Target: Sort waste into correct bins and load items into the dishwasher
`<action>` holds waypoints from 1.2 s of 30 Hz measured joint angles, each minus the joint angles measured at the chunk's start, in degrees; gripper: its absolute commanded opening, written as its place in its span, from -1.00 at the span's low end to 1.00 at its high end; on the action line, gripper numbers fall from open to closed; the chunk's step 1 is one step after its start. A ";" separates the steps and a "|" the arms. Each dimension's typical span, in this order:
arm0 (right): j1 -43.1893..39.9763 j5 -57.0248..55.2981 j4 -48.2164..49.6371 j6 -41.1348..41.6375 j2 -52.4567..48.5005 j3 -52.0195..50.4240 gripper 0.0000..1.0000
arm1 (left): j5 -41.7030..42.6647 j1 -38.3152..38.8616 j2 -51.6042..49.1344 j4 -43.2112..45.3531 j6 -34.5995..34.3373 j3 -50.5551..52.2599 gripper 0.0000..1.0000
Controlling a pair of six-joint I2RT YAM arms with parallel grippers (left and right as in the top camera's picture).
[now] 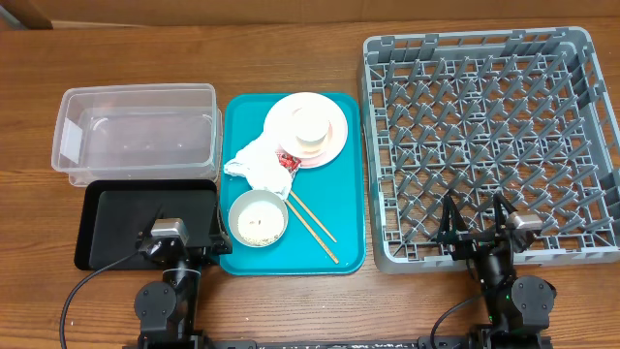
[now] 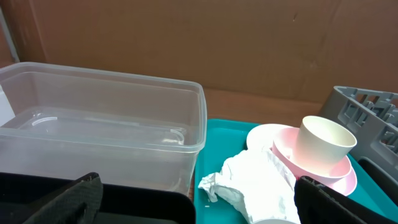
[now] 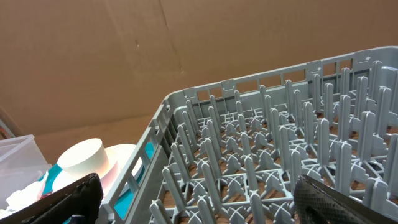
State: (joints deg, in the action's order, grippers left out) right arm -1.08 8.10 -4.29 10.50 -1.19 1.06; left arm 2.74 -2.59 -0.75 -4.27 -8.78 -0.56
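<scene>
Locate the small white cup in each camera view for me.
Overhead: white cup upper centre, on the teal tray.
Left wrist: white cup right of centre.
Right wrist: white cup lower left.
Shared landmark: the pink plate under it.

The brown surface (image 1: 291, 310) shows wood grain with a dull sheen. The clear rectangular plastic tub (image 1: 145, 136) is glossy and see-through. The shallow black rectangular plastic tray (image 1: 116, 228) is smooth, with faint reflections. The large grey plastic dish rack (image 1: 484, 37) looks matt. The crumpled white paper napkin (image 1: 260, 167) is creased, the pale pink round plate (image 1: 335, 136) is smooth, and the two thin chopsticks (image 1: 312, 226) are bare wood.
</scene>
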 measured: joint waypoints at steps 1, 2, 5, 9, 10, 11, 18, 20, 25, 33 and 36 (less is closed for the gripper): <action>0.00 0.00 0.00 0.00 0.00 0.00 1.00 | 0.02 0.00 0.00 0.00 0.00 0.00 1.00; 0.00 0.00 0.02 -0.02 0.00 0.00 1.00 | 0.00 0.00 0.02 0.00 0.00 0.00 1.00; 0.00 0.00 0.00 -0.02 0.00 0.00 1.00 | 0.00 0.00 0.00 0.00 0.00 0.00 1.00; 0.00 -0.02 0.02 0.00 0.00 0.00 1.00 | 0.02 0.00 0.00 0.00 0.00 0.00 1.00; 0.00 0.00 0.02 0.02 0.00 0.00 1.00 | 0.00 0.00 0.00 0.00 0.00 0.00 1.00; 0.00 0.00 0.00 0.00 0.00 0.00 0.99 | 0.00 0.00 0.00 0.00 0.00 0.00 1.00; 0.00 0.00 0.00 -0.02 0.00 0.00 1.00 | 0.02 0.00 0.00 0.00 0.00 0.00 0.99; 0.00 0.00 -0.02 0.02 0.00 0.00 0.99 | 0.00 0.00 0.00 0.00 0.00 0.00 1.00; 0.00 0.00 0.00 0.00 0.00 0.00 1.00 | 0.02 0.00 0.02 0.00 0.00 0.00 1.00; 0.00 0.00 0.00 0.00 0.00 0.00 1.00 | 4.07 0.00 0.00 0.37 -0.96 -0.07 1.00; 0.00 0.02 0.02 0.00 0.00 0.00 1.00 | 7.17 0.00 0.00 -2.64 -2.71 -2.14 1.00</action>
State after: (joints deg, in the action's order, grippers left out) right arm -1.08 8.12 -4.27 10.50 -1.19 1.06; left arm 9.91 -2.59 -0.75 -6.92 -11.49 -2.70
